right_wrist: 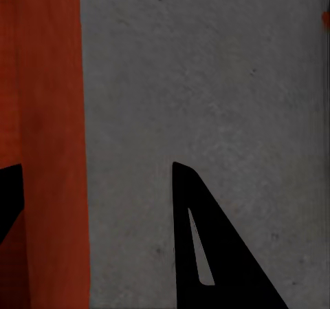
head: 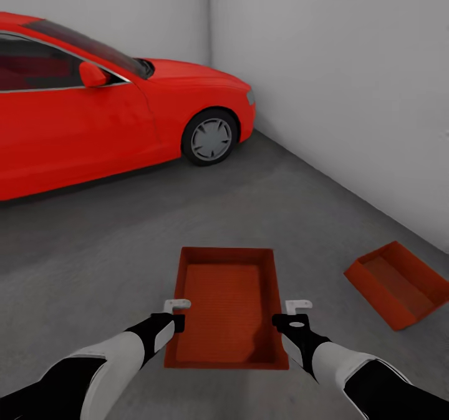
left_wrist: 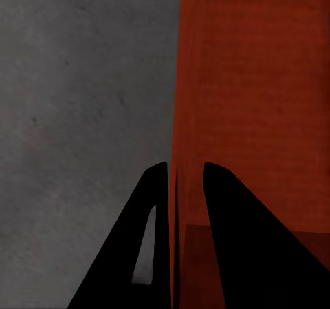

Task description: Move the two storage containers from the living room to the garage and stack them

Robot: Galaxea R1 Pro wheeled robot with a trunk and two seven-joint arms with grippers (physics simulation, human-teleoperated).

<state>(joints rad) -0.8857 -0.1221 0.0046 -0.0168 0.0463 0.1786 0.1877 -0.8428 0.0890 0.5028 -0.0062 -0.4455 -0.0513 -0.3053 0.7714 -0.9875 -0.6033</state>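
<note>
Left gripper (head: 177,315) closed on the left long wall of the near storage container (head: 227,307), close to the corner nearest the robot; in the left wrist view the two dark fingers (left_wrist: 237,243) stand close together, one outside and one inside the thin orange-red wall (left_wrist: 176,185), pinching it. Right gripper (head: 292,316) set at the opposite long wall of the same container, again close to the near corner, but spread wide: in the right wrist view one finger (right_wrist: 213,254) hangs over bare concrete outside the wall, the other (right_wrist: 8,192) over the ribbed inside, neither touching the wall (right_wrist: 84,151) between them.

Near storage container lidless, held level between the two arms, long axis pointing away from the robot, ribbed inside facing up. Cannot tell whether its base touches the floor (head: 112,251) or hangs just above it.

Second storage container (head: 394,284) well off to the right of the near one and slightly farther out, flat on its base, open side turned up, lying on the dark grey concrete just beside the foot of the white side wall (head: 349,95).

Beyond the near container and to its left, a red car (head: 106,120) parked on the same concrete, front wheel (head: 211,138) toward the corner where the two white walls meet.
</note>
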